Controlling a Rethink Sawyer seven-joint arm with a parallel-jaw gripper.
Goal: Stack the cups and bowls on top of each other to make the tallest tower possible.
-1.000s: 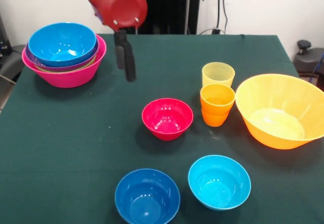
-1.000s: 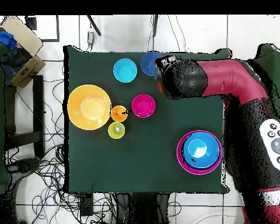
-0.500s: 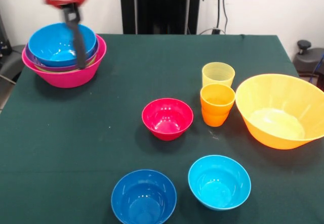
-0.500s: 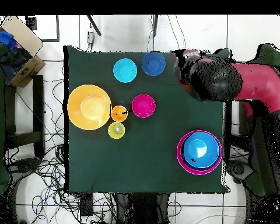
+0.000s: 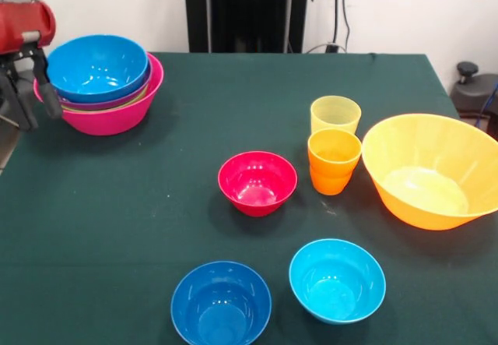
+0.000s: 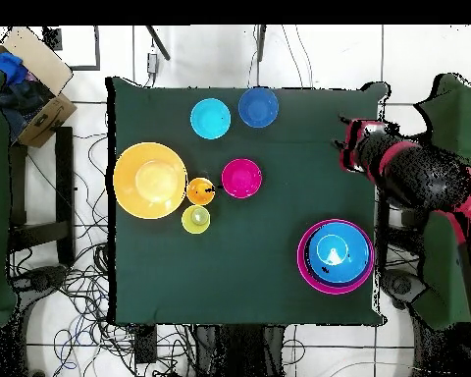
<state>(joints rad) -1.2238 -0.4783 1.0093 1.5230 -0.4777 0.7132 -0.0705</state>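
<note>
The tower (image 5: 101, 84) sits well behind the empty, parted jaws (at the table's (image 5: 233, 111) edge).

Desk (image 5: 156, 205) layout, front view
Tower (image 5: 99, 80) far left; two cups (image 5: 334, 139) between a small bowl (image 5: 257, 182) and the large bowl (image 5: 432, 170) right; two bowls (image 5: 280, 290) nearest.

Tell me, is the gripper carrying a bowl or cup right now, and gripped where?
Nothing is held. The gripper hangs empty at the table's edge well in front of the tower, its fingers spread apart with no bowl or cup between them.
</note>
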